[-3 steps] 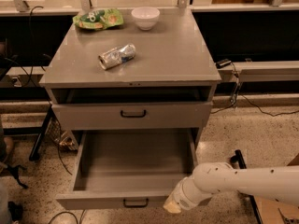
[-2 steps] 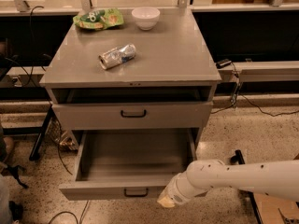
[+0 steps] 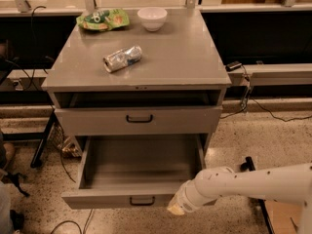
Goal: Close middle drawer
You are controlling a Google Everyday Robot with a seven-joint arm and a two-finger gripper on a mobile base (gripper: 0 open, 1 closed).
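By the metal middle drawer (image 3: 112, 198), end effector (image 3: 176, 209).

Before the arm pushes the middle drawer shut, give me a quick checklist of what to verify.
1. Nothing showing inside the middle drawer to jam it: ok.
2. The gripper sits at the drawer front's right end, right of the black handle: ok.
3. The gripper touching the front: cannot tell.
4. Push point centred on the front: not ok, it sits off to the right.
5. The crushed can and bowl on the cabinet top, back from the front edge: ok.
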